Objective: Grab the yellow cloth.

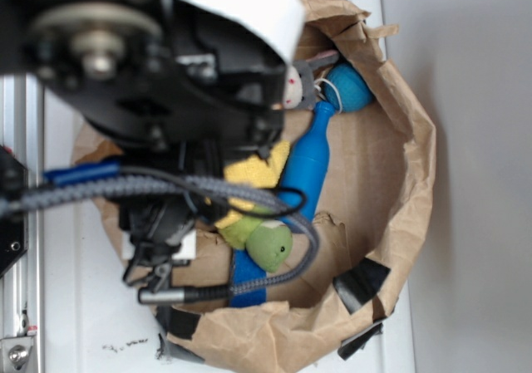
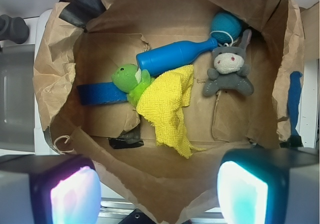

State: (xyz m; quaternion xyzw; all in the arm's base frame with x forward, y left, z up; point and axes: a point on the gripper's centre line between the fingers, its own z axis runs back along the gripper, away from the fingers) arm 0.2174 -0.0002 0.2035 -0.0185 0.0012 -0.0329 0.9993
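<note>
Through the wrist camera I see the gripper at the bottom edge, its 2 fingers spread wide apart with nothing between them. It hangs above the near rim of a crumpled paper bag folded down into a shallow nest.

Just past that rim, on the brown floor of the bag, lies the yellow cloth. It is rumpled and stretched lengthwise, one ragged end pointing toward me, the far end touching the blue bottle. A strip of black tape sits just left of its near end. The cloth's left edge overlaps the green plush turtle, whose head pokes out beside it. The turtle rests on a flat blue strip running leftward.

The bottle lies on its side behind the cloth, neck pointing right. Beyond the neck, a gray plush animal lies face up, apart from the cloth. Farthest back sits a blue ball of yarn against the bag's wall.

From the exterior camera, the arm blocks the upper left part of the bag; I can make out only a patch of the cloth between the arm and the bottle.
</note>
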